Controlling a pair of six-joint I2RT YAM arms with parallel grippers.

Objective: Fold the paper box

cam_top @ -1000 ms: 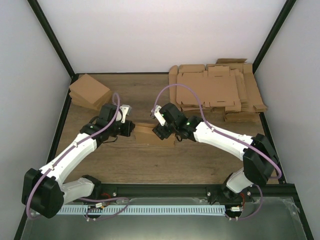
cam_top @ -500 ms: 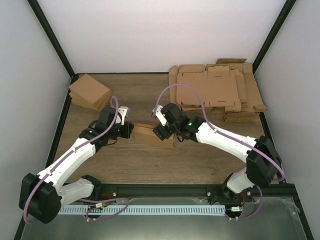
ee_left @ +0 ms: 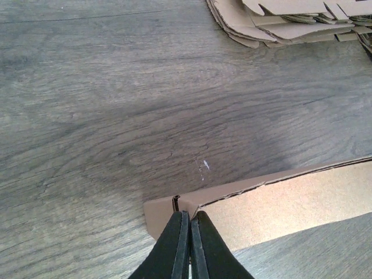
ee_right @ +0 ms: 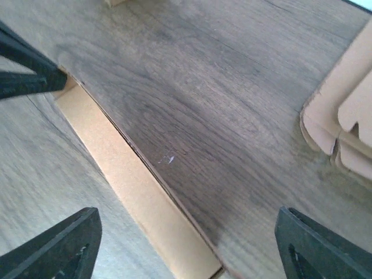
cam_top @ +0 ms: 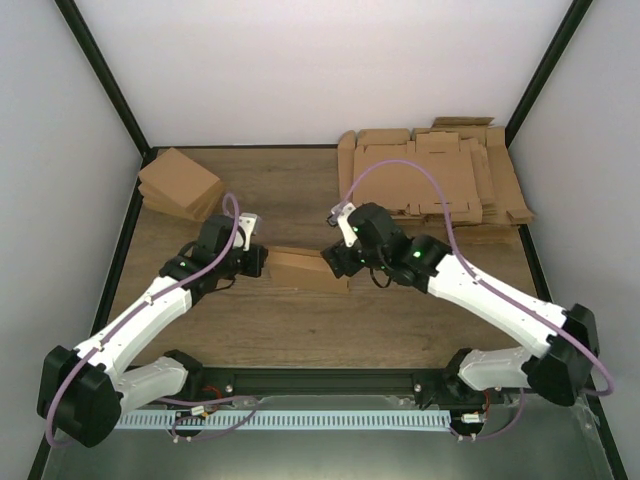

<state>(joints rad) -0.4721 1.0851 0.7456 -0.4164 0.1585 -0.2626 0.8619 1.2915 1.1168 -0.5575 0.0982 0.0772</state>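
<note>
Paper box [cam_top: 305, 270] lay mid-table [cam_top: 300, 330] between the arms. Left gripper [ee_left: 186, 220] was pinched tight on its left end wall; right gripper [ee_right: 187, 232] hung wide-jawed over its right end, gripping nothing. Farther back sat a pile of folded boxes [cam_top: 180, 183] at far left and a stack of flat tabbed sheets [cam_top: 430, 180] at far right, both well apart from it.

The left arm [cam_top: 140, 310] and right arm [cam_top: 490, 295] are white shells with black joints, each trailing a lilac cable [cam_top: 393, 165]. Left hand [ee_left: 189, 216] and right hand [ee_right: 186, 215] end in black tapered fingers [ee_left: 171, 247].
</note>
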